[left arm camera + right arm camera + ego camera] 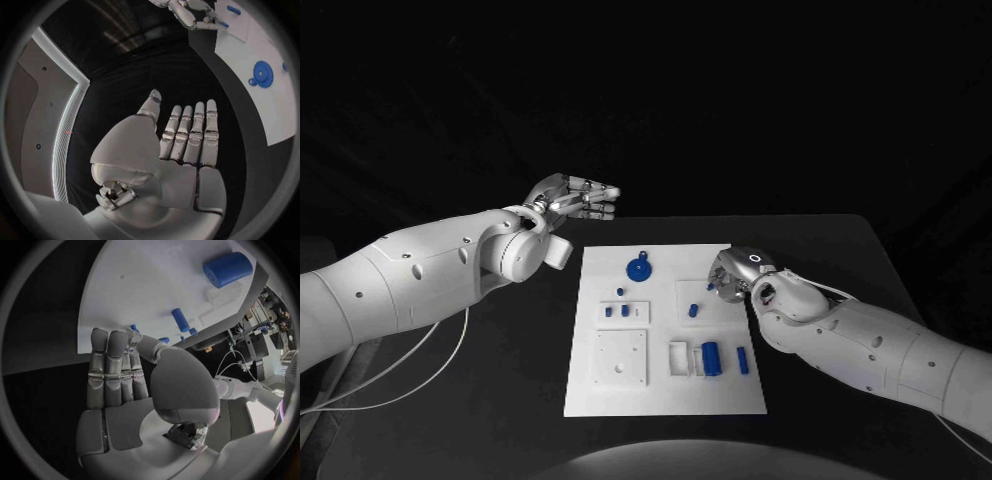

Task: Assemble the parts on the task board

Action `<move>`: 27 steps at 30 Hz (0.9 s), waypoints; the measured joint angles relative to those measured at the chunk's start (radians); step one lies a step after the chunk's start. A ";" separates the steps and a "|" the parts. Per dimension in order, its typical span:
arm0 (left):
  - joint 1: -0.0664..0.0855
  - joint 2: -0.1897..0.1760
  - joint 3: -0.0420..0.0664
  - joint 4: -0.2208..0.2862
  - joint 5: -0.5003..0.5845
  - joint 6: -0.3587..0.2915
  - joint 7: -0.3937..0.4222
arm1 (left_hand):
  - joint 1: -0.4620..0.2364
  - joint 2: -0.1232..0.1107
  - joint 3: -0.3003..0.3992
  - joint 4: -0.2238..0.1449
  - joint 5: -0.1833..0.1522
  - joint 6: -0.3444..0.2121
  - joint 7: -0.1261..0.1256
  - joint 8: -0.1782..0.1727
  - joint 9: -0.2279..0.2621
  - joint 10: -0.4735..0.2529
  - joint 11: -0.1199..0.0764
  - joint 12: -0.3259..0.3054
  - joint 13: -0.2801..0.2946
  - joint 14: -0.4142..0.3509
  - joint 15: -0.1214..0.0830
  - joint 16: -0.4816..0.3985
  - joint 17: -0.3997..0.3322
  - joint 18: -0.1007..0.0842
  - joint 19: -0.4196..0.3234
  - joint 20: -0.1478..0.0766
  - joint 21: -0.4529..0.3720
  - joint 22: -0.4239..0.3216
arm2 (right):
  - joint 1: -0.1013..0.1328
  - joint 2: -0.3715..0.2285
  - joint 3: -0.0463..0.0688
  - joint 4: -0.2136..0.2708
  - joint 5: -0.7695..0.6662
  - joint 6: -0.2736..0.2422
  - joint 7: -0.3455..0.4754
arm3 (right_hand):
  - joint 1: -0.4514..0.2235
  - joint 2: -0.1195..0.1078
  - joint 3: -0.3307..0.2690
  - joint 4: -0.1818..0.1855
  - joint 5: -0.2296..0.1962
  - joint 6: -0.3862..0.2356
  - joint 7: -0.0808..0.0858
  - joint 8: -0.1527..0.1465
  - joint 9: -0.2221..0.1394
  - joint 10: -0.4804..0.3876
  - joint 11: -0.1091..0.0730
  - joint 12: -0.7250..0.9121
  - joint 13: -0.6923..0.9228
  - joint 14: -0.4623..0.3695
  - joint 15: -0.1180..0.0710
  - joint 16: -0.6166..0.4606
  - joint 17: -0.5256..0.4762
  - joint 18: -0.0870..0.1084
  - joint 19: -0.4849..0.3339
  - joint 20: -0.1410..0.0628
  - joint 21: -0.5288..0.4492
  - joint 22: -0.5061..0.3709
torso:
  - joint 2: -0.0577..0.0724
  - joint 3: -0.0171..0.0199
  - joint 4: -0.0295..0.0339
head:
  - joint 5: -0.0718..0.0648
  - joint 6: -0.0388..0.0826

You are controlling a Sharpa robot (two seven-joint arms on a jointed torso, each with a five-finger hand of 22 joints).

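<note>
**White board, blue parts: right hand at the east edge, left hand parked**

White task board [610, 400] sits centre table. Blue parts spread across it: a disc with a small lobe [639, 269] near 12 o'clock, two short pegs [622, 312] on a small plate left of centre, a cylinder [711, 356] and a slimmer pin [741, 361] around 5 o'clock beside a white holder block [679, 357].

Right hand [737, 272] is at the board's 2 o'clock edge, over a square white plate with small blue pieces [695, 308] next to it. In the right wrist view the fingers [106, 365] are curled in toward the thumb, with a blue bit [164, 340] showing just past the thumb. Can't tell whether it's pinched or just lying behind the thumb, so grip state is unknown.

Left hand [574, 198] is off the board at 11 o'clock, well apart from every part. Left wrist view shows the palm flat, fingers [194, 130] extended, nothing in it, so open and idle.

My read: the step is picking or seating a small part at the right-hand plate. To do it well:
- confirm the pinch from the wrist camera before lifting
- keep the part's axis square to its socket
- lower slowly; the pieces are small and probably roll
- bring the left hand in to steady the board edge if it slides
</note>
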State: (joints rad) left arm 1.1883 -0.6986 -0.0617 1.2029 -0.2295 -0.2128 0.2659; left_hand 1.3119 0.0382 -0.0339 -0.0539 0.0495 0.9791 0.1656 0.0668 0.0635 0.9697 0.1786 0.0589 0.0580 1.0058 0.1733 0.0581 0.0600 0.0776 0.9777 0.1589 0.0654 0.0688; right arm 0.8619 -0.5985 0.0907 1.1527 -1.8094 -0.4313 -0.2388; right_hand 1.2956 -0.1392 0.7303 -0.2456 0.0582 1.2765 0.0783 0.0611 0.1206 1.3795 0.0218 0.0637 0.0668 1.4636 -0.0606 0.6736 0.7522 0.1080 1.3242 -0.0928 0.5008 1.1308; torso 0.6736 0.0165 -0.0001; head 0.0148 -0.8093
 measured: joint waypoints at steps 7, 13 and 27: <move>0.000 0.004 0.000 -0.030 -0.004 0.000 0.000 | 0.000 0.000 0.000 0.000 0.000 0.000 0.000 0.000 0.000 0.000 0.000 0.000 0.000 0.000 0.000 0.000 0.000 0.000 0.000 0.000 0.000 0.000 | 0.001 -0.012 0.015 0.020 0.018 -0.050 0.003 | 0.000 0.000 -0.003 0.003 0.000 0.005 -0.005 0.000 -0.005 0.000 0.000 0.000 -0.002 -0.004 -0.004 0.010 -0.002 0.000 0.014 0.001 -0.019 0.028 | 0.000 0.0012 -0.0011 | 0.001 0.001; 0.000 0.004 0.000 -0.040 -0.005 0.000 0.000 | 0.000 0.000 0.000 0.000 0.000 0.000 0.000 0.000 0.000 0.000 0.000 0.000 0.000 0.000 0.000 0.000 0.000 0.000 0.000 0.000 0.000 0.000 | 0.000 -0.031 0.039 0.050 0.054 -0.079 0.015 | 0.000 0.000 -0.006 0.000 0.000 0.005 -0.005 0.000 -0.006 0.000 0.000 0.000 -0.003 -0.004 -0.004 0.015 -0.008 -0.001 0.029 0.000 -0.050 0.057 | 0.000 0.0018 -0.0004 | 0.000 0.001; 0.000 0.006 0.000 -0.049 -0.006 0.001 0.000 | 0.000 0.000 0.000 0.000 0.000 0.000 0.000 0.000 0.000 0.000 0.000 0.000 0.000 0.000 0.000 0.000 0.000 0.000 -0.004 0.004 0.000 0.000 | 0.001 -0.037 0.056 0.057 0.104 -0.004 0.024 | -0.037 -0.037 -0.150 0.035 0.083 -0.134 0.028 0.000 -0.053 -0.138 0.038 0.000 -0.005 -0.030 0.014 -0.003 -0.039 -0.001 0.017 0.026 -0.144 0.059 | -0.001 -0.0013 0.0010 | -0.005 0.001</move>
State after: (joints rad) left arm 1.1883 -0.6928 -0.0615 1.1541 -0.2353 -0.2117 0.2659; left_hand 1.3119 0.0382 -0.0339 -0.0539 0.0495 0.9789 0.1659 0.0668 0.0636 0.9698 0.1785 0.0589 0.0579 1.0058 0.1733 0.0581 0.0600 0.0776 0.9740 0.1626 0.0654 0.0689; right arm 0.8632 -0.6354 0.1472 1.2099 -1.7053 -0.4352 -0.2150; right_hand 1.2586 -0.1760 0.5803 -0.2102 0.1408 1.1425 0.1062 0.0609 0.0672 1.2416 0.0602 0.0642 0.0614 1.4333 -0.0463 0.6708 0.7134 0.1070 1.3416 -0.0666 0.3563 1.1897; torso 0.6729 0.0151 0.0009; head 0.0099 -0.8081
